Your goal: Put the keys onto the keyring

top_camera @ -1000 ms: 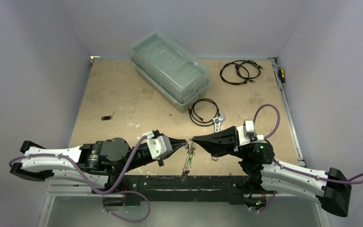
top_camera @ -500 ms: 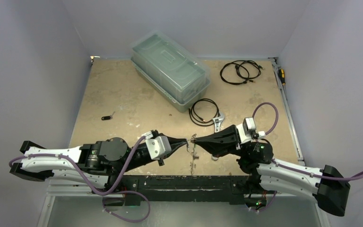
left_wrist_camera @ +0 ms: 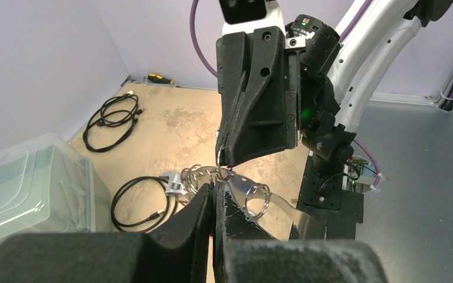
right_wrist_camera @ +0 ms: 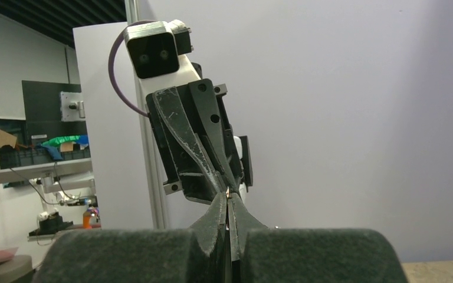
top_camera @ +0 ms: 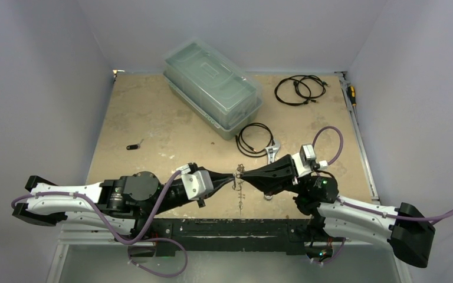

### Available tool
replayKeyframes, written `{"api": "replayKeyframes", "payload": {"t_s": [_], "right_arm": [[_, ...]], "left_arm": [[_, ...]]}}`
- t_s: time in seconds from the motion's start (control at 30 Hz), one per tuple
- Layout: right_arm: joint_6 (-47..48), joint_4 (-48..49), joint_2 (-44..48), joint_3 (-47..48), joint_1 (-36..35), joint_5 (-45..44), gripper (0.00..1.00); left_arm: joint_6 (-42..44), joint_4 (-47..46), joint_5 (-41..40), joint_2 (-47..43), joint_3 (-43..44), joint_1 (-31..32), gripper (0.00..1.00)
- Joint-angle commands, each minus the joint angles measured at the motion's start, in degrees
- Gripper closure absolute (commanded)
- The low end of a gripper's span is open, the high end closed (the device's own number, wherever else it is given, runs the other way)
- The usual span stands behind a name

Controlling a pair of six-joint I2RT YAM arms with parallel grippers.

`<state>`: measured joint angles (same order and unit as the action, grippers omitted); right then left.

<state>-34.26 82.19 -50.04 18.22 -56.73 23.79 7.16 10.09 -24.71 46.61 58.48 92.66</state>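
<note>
My left gripper (top_camera: 231, 177) and right gripper (top_camera: 240, 175) meet tip to tip above the table's near edge. Both are shut. The keyring (left_wrist_camera: 258, 197), a silvery bunch of wire loops and a shiny holed strip, is pinched in the left gripper (left_wrist_camera: 215, 187). Part of the keyring hangs down (top_camera: 239, 203). The right gripper (left_wrist_camera: 224, 160) reaches in from the right and pinches a thin wire loop of the same bunch. In the right wrist view only a tiny glint shows between the right gripper's (right_wrist_camera: 228, 197) fingers. A small black-tagged key (top_camera: 133, 147) lies alone at the left.
A silver wrench (top_camera: 273, 153) lies just behind the grippers, beside a black coiled cable (top_camera: 255, 139). A clear lidded plastic box (top_camera: 212, 88) stands at the back. More black cables (top_camera: 298, 89) and a screwdriver (top_camera: 351, 94) lie at the back right.
The right arm has edged left and its wrist has turned a little. The hanging part of the keyring has swung and turned. Both grippers stay shut, tip to tip.
</note>
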Motion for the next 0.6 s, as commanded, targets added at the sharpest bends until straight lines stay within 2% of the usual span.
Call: {"api": "replayKeyframes", "payload": {"t_s": [0.0, 0.57], "right_arm": [[-1.4, 4.9, -0.2, 0.1, 0.5, 0.5, 1.00], [-3.1, 6.9, -1.9, 0.1, 0.9, 1.8, 1.00]], "left_arm": [[1.1, -3.1, 1.5, -0.5, 0.7, 0.1, 1.00], [1.2, -3.0, 1.9, -0.3, 1.6, 0.1, 1.00]]}}
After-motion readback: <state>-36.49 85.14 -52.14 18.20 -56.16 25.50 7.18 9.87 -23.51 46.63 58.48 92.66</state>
